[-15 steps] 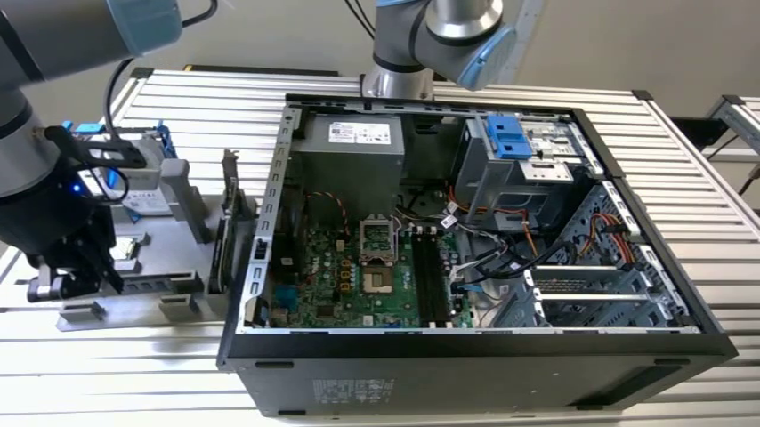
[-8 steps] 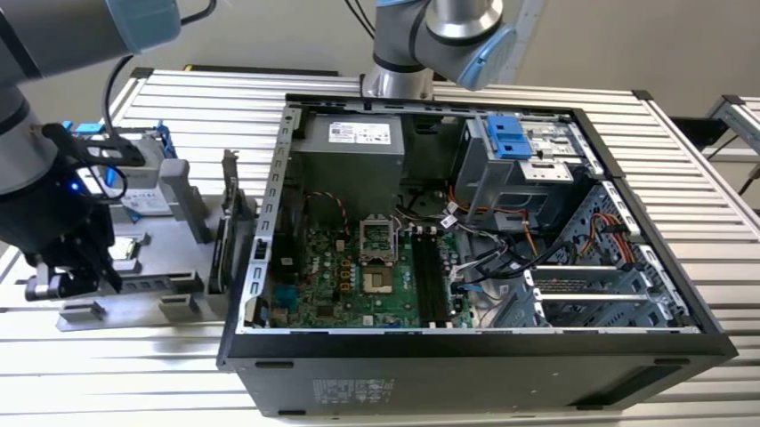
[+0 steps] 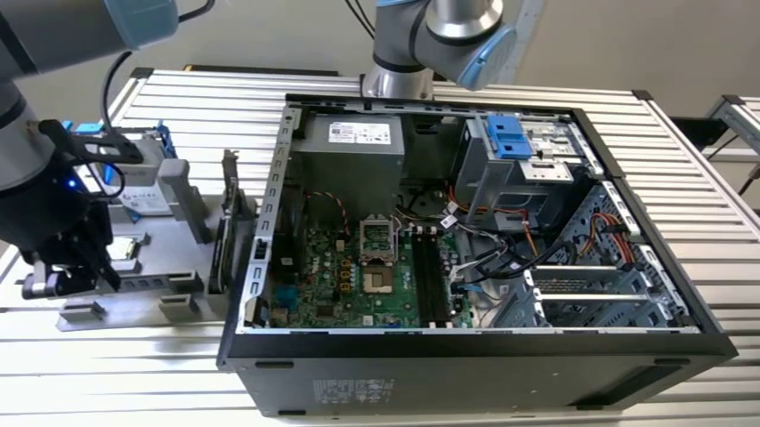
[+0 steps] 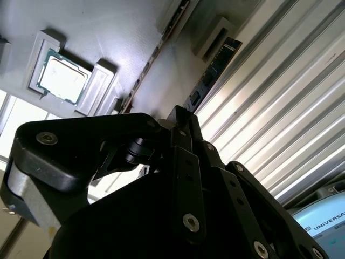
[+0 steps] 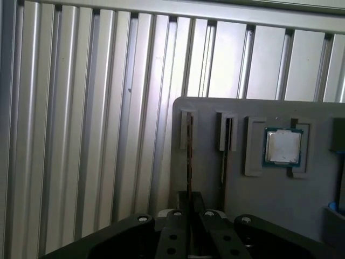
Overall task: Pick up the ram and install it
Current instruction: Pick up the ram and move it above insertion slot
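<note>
Found the black gripper (image 3: 78,277) of the grey, blue-capped arm (image 3: 36,36) low over a flat grey plastic holder tray (image 3: 133,307) at the exterior view's left, on a ribbed aluminium table (image 3: 178,382). Saw the ram (image 5: 188,154), a long, narrow, dark circuit-board stick, held on edge by the gripper above the tray's outermost slot, just beside the tray's border and the bare table ribs. Traced its thin upper edge in the first wrist view straight in between the gripper's fingers, lined up with the gripper's middle. Made out the same ram (image 4: 211,69) in the second wrist view, dark chips along its face, running from near its raised slot block down to the gripper (image 4: 180,114). Saw that the gripper was closed, pinching the stick.

Noted a second thin dark stick (image 5: 223,154) on edge in the neighbouring slot, parallel to the ram and near it. Spotted a square processor (image 5: 283,147) with a silver lid and green rim, lying flat in its recess further in on the tray.

Saw an open black computer case (image 3: 475,356) just beside the tray toward the exterior view's right, a green motherboard (image 3: 344,276) exposed inside, well apart from the ram.
</note>
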